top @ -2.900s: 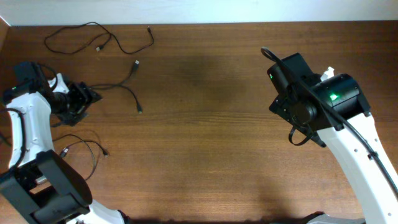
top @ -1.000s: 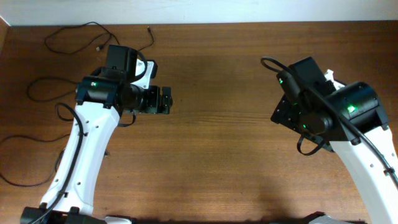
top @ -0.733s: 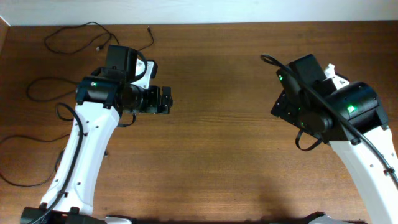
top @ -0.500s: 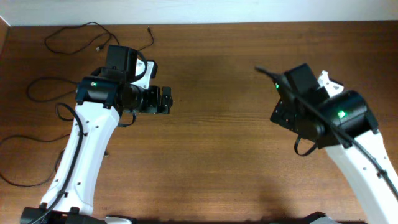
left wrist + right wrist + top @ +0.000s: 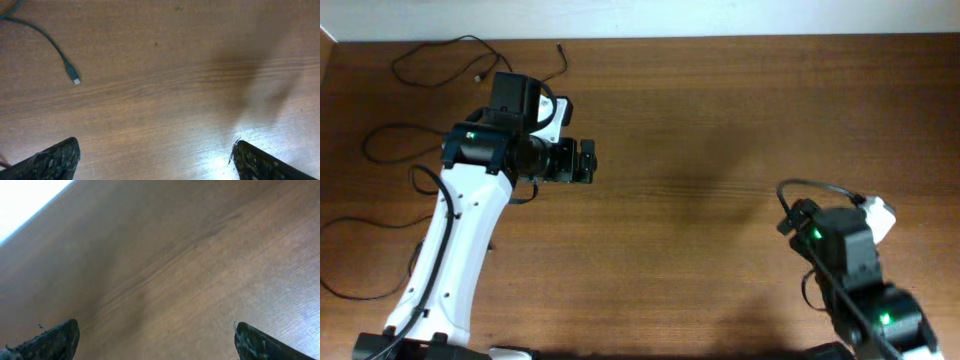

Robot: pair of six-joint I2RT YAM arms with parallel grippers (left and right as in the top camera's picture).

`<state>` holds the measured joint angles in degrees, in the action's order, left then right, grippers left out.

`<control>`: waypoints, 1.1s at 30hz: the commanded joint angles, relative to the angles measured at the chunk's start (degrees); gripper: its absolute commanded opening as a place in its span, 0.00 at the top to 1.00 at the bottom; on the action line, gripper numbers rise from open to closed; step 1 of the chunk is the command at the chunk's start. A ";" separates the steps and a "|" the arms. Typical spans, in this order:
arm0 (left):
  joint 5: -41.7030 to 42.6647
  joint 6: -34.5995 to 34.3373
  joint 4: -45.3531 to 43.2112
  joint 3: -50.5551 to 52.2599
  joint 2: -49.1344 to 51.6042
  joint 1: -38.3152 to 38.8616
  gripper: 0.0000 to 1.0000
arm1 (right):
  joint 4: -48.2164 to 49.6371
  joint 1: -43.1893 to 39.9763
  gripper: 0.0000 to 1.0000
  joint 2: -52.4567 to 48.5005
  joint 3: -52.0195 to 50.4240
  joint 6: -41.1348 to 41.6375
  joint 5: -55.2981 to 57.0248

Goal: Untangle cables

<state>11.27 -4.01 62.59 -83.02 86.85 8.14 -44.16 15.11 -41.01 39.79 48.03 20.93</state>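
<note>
**Item 1, cables (image 5: 470, 38).** Thin black cords are laid as loose strands along the left side of the overhead frame. One loop is seen in the upper left corner, one at the left edge at mid-height, and one at the lower left. Parts of them are hidden under the left arm (image 5: 450, 250). In the left wrist view one strand (image 5: 50, 45) is seen in the upper left, ending in a small plug (image 5: 75, 80) that lies flat on the wood. No cord is held by either tool.

**Item 2, left gripper (image 5: 585, 162).** It is placed left of centre in the overhead frame, above bare table (image 5: 700, 120). In its wrist view (image 5: 155, 160) the fingertips are seen in the two lower corners, spread wide, with nothing between them. The plug is well apart from both.

**Item 3, right arm (image 5: 845, 265).** It is folded into the lower right corner of the overhead frame.

**Item 4, right gripper (image 5: 155, 340).** The fingers are spread wide in the lower corners, and only wood grain is seen between them.
</note>
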 commanded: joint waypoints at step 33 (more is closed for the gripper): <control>-0.20 1.05 -0.07 -0.11 0.17 0.11 0.01 | 21.68 -11.87 0.02 39.91 -29.24 -4.50 -10.45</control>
<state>11.29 -4.01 62.61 -83.02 86.85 8.14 -24.10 3.73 -2.90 13.02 43.75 10.98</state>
